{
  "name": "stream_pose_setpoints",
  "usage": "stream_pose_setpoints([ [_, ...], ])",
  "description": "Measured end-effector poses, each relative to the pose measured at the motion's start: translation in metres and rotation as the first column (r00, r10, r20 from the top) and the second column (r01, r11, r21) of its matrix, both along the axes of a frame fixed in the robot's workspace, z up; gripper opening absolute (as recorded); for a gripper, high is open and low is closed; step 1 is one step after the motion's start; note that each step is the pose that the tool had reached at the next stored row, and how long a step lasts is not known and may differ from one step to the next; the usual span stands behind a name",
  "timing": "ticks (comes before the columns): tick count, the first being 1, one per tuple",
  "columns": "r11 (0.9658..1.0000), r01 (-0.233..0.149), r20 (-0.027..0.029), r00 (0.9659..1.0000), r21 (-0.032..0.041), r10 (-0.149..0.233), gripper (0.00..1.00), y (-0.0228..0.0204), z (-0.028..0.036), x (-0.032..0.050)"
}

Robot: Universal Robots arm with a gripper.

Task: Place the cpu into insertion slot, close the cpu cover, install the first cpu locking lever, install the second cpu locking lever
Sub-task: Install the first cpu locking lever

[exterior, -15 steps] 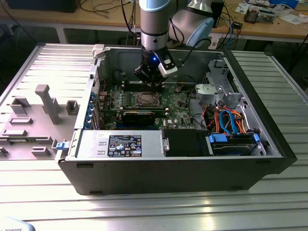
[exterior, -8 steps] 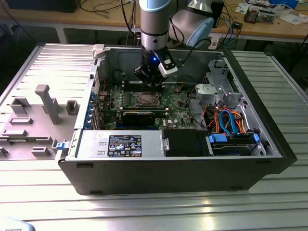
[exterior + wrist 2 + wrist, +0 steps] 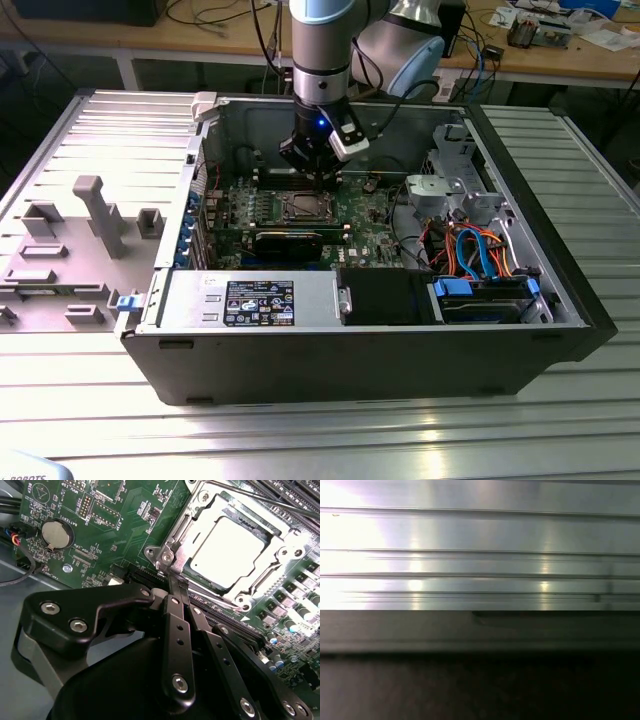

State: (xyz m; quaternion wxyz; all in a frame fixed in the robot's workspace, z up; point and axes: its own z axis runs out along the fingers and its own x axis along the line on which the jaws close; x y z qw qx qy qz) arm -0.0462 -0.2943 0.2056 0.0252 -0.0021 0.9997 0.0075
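The arm comes straight down from the top of the exterior view into the open computer case (image 3: 560, 300), its wrist vertical and a blue light showing on the wrist's front. The gripper (image 3: 312, 172) hangs just above the green circuit board (image 3: 365, 215), at the far edge of the insertion slot (image 3: 305, 208) and close over it.

In the second wrist view the gripper (image 3: 176, 582) points down at the slot's near corner; its black fingers (image 3: 179, 645) lie side by side, drawn together with nothing between them, their tips just beside the corner screw of the slot's silver rim.

The cpu (image 3: 231, 546) sits flat inside the insertion slot (image 3: 167, 555), silver face up. The cpu cover (image 3: 272, 562) lies closed over it, its frame around the chip's edges and the chip showing through the square window. A thin metal lever rod (image 3: 260, 497) runs along the slot's far side.

A round coin battery (image 3: 57, 532) sits on the board, well apart from the slot. In the exterior view, blue and orange cables (image 3: 470, 250) lie inside the case, well to the exterior view's right of the slot. The case rests on a ribbed metal tabletop (image 3: 300, 440), whose ridged surface (image 3: 480, 555) also appears in the first wrist view.
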Motion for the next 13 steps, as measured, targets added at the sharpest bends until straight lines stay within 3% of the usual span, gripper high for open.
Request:
stream_pose_setpoints([
  [13, 1.0, 0.0, -0.0001, 1.0, -0.0014, 0.0, 0.11, -0.0004, -0.0003, 0.0003],
])
